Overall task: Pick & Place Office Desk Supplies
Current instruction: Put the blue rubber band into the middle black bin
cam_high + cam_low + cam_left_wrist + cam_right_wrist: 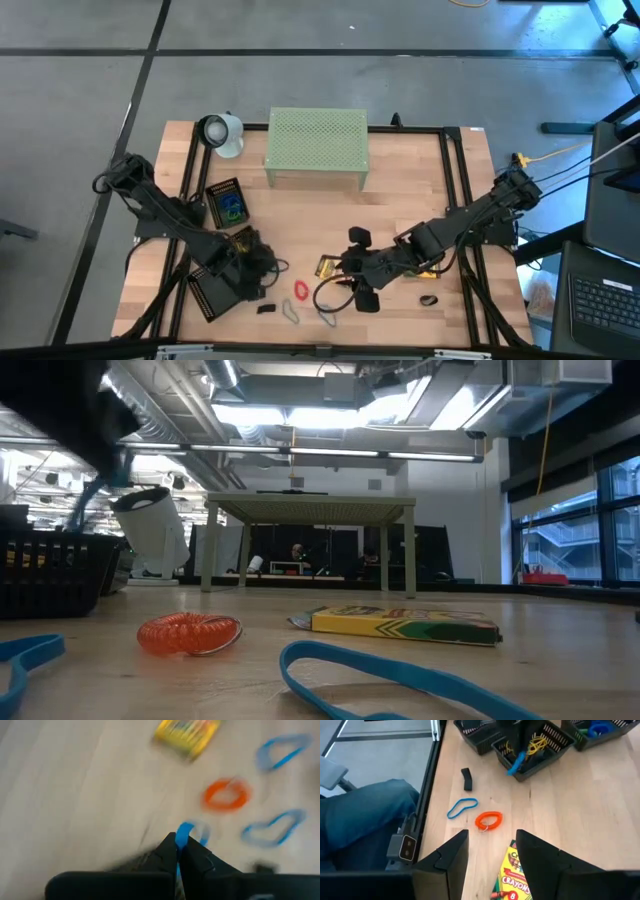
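My left gripper [177,842] is shut on a blue rubber band [185,831] and hangs over the black mesh trays [532,747] at the table's near left [255,262]. My right gripper [490,840] stands open above a yellow crayon box [512,875], which lies flat on the table [405,625] with the fingers clear of it. An orange coil [488,819], a blue band [462,807] and a black clip [466,779] lie loose near the front edge. My left gripper pinches the blue band's upper stretch [183,836] between its two fingertips. The fingers slant downward from the table's left. The band is lifted clear and hangs slack below the fingers [516,764], over a tray that holds yellow bands.
A pale-green perforated stand [316,148] is at the table's far middle, with a white cylinder [222,133] to its left. Another tray [226,204] holds blue and green bands. A small dark item [428,299] lies at the near right. A person's knee [365,815] shows beyond the front edge.
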You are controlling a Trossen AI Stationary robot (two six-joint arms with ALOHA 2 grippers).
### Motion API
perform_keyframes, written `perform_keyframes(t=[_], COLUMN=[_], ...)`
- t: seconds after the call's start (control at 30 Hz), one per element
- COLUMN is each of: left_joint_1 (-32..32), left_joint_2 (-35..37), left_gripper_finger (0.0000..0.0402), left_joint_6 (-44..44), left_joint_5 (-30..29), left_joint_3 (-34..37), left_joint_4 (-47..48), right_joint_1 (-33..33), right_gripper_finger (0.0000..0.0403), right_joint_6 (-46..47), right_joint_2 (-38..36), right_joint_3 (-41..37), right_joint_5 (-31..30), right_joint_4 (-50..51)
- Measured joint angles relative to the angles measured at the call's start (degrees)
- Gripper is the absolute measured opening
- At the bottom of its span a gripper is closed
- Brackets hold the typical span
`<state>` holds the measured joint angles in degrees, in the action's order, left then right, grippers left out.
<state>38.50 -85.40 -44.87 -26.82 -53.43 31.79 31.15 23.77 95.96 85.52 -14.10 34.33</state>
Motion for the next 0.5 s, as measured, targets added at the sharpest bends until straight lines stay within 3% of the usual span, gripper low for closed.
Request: perform_keyframes(t=[0.3,0.5], left_joint_1=[0.39,0.89], left_joint_2=[2.29,2.29], left_gripper_finger=[0.0004,0.0015], left_joint_6=[-19.52,-24.93], left_joint_5=[2.62,2.72], left_joint_3=[0.0,0.02], left_joint_4=[26.6,30.96], right_joint_1=[0.35,0.35], right_gripper_finger=[0.0156,0.0156], right_joint_6=[-0.17,-0.18], right_joint_2=[0.35,0.35], right_joint_3=[0.0,0.0], right_joint_5=[-0.27,-0.45], right_joint_4=[0.07,0.0])
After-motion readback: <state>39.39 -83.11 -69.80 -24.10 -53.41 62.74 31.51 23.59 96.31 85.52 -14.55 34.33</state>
